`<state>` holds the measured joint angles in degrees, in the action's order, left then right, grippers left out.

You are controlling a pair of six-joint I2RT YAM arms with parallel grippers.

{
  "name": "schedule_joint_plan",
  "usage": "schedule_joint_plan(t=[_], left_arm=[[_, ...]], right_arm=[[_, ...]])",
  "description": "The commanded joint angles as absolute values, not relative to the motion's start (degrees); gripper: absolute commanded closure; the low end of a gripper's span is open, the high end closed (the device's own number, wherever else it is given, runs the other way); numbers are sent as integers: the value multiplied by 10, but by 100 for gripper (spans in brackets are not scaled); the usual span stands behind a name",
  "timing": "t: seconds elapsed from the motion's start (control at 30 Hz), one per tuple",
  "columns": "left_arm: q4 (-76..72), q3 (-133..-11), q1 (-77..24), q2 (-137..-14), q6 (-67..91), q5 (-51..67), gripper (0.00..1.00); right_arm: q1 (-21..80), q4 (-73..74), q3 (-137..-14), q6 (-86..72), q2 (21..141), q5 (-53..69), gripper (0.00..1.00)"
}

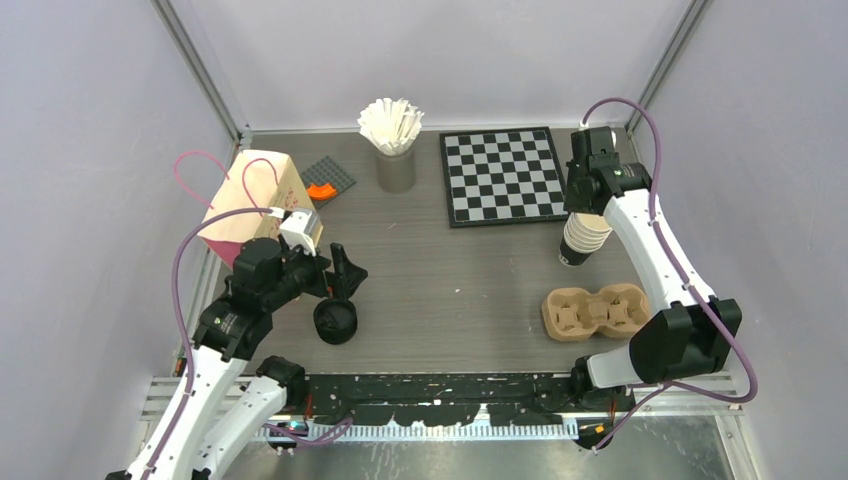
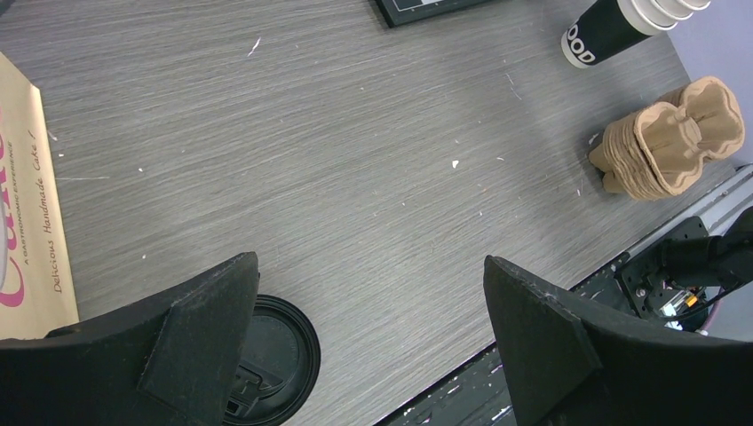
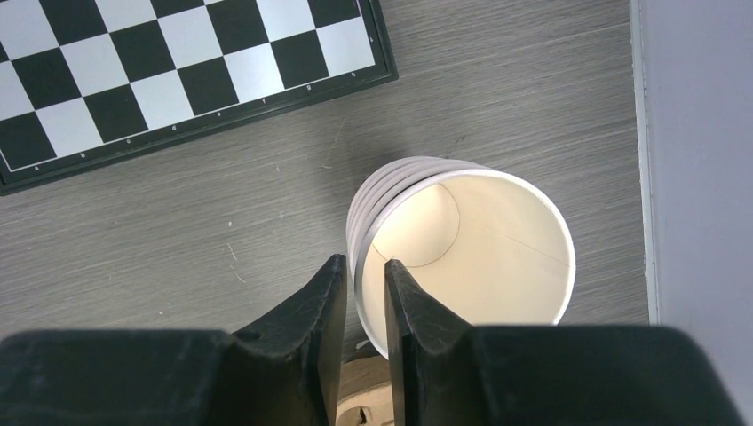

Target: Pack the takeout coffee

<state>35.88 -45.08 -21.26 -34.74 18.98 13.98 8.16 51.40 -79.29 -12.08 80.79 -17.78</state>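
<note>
The grey wooden table [image 1: 470, 290] carries everything. A chessboard [image 1: 503, 175] lies at its far side, right of the middle. A cream bag [image 1: 255, 195] with pink handles stands at the far left, close behind the left arm. A brown carrier [image 1: 597, 310] lies at the near right, beside the base of the right arm.

The cups [image 1: 583, 238] are a nested stack between the chessboard and the carrier, near the right edge. The lowest one has a dark wall and the upper ones show white rims. The stack leans; I cannot tell if its base touches the table. The right gripper [image 3: 362, 264] is closing on the rim of the top cup, one finger inside and one outside, not yet pressed on the wall.

The left gripper [image 2: 368, 259] is spread wide with nothing between its fingers. It hangs over the near left of the table. A black lid [image 2: 275, 346] lies flat just below one finger, partly hidden by it.

White straws [image 1: 391, 122] stand in a grey holder at the far middle. A small grey plate [image 1: 330, 177] lies beside the bag.
</note>
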Motion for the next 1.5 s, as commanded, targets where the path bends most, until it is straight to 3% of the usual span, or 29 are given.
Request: schedule_joint_plan(t=[0.0,0.3,0.57,0.73,1.47], left_arm=[[352,-450,-214,-346,178,134,0],[352,-450,-214,-347,178,134,0],[352,-450,-214,-348,178,133,0],[353,-450,-214,-347,178,134,0],[353,-450,-214,-343,178,132,0]], right_arm=[[80,501,-809,-110,808,-175,74],[80,501,-807,-107,806,-191,86],[80,504,-807,-107,809,-198,86],[80,509,-811,-107,808,-192,99],[100,570,-878,-98,814,-296,100]])
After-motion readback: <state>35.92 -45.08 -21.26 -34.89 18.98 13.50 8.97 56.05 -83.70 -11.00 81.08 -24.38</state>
